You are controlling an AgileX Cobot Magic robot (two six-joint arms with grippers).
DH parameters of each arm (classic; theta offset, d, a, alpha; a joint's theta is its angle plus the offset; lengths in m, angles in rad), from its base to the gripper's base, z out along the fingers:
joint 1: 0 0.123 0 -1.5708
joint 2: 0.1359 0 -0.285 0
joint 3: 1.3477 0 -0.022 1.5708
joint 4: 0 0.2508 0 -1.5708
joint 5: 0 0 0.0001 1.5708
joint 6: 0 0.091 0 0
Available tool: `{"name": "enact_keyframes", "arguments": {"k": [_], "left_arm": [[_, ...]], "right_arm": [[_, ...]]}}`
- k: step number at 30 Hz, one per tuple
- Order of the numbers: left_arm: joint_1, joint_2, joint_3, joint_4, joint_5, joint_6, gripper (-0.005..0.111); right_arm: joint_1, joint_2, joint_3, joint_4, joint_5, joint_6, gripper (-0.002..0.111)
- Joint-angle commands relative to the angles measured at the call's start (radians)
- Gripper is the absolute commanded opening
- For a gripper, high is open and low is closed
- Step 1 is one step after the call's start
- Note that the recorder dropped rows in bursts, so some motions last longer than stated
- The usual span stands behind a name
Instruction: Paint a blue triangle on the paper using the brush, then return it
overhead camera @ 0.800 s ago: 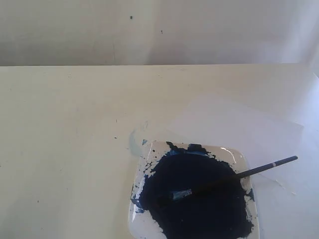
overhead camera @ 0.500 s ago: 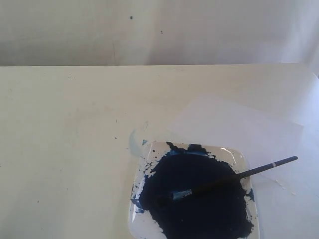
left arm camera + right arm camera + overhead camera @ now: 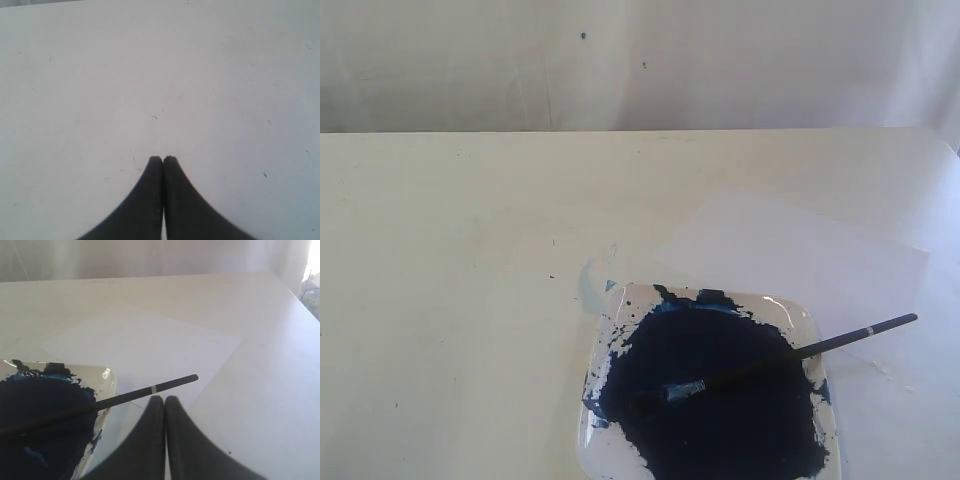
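Observation:
The brush [image 3: 790, 355] lies across the white paint dish [image 3: 793, 310], its tip in the dark-blue paint pool [image 3: 720, 420] and its black handle end sticking out past the dish's right rim. The paper [image 3: 800, 255] lies flat behind and to the right of the dish, pale and bare; no blue triangle shows on it. In the right wrist view the brush [image 3: 150, 390] handle runs just beyond my right gripper [image 3: 165, 399], which is shut and empty, with the paper [image 3: 145, 345] past it. My left gripper [image 3: 163, 160] is shut over bare table. Neither gripper shows in the exterior view.
A faint pale-blue smear [image 3: 588, 280] marks the table beside the dish's far left corner. The table's far edge [image 3: 620, 131] meets a pale wall. In the right wrist view the dish rim [image 3: 111, 380] is spattered with paint.

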Motion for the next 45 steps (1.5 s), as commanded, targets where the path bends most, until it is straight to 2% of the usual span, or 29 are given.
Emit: {"name": "enact_keyframes", "arguments": {"k": [1, 9, 19, 22, 28, 31, 37, 40, 45], "left_arm": [[-0.007, -0.004, 0.003, -0.003, -0.005, 0.001, 0.000], [-0.007, -0.004, 0.003, -0.003, -0.005, 0.001, 0.000], [-0.007, -0.004, 0.003, -0.003, -0.005, 0.001, 0.000], [-0.007, -0.004, 0.003, -0.003, -0.005, 0.001, 0.000], [-0.007, -0.004, 0.003, -0.003, -0.005, 0.001, 0.000], [-0.007, -0.004, 0.003, -0.003, -0.005, 0.001, 0.000], [-0.007, -0.004, 0.003, -0.003, -0.005, 0.001, 0.000], [-0.007, -0.004, 0.003, -0.003, -0.005, 0.001, 0.000], [-0.007, -0.004, 0.003, -0.003, -0.005, 0.001, 0.000]], "right_arm": [[-0.005, -0.006, 0.005, -0.040, -0.076, -0.025, 0.000], [-0.005, -0.006, 0.005, -0.030, -0.331, -0.079, 0.000], [-0.005, -0.006, 0.005, -0.015, -0.451, -0.032, 0.000], [-0.005, -0.006, 0.005, -0.015, -0.513, 0.072, 0.000], [-0.005, -0.006, 0.005, -0.015, -0.633, 0.414, 0.000], [-0.005, -0.006, 0.005, -0.015, -0.734, 0.415, 0.000], [-0.005, 0.151, -0.120, -0.015, -0.631, 0.419, 0.000], [-0.005, 0.314, -0.205, -0.018, -0.620, 0.421, 0.000], [-0.003, 0.610, -0.376, -0.020, -0.472, 0.426, 0.000]]}}
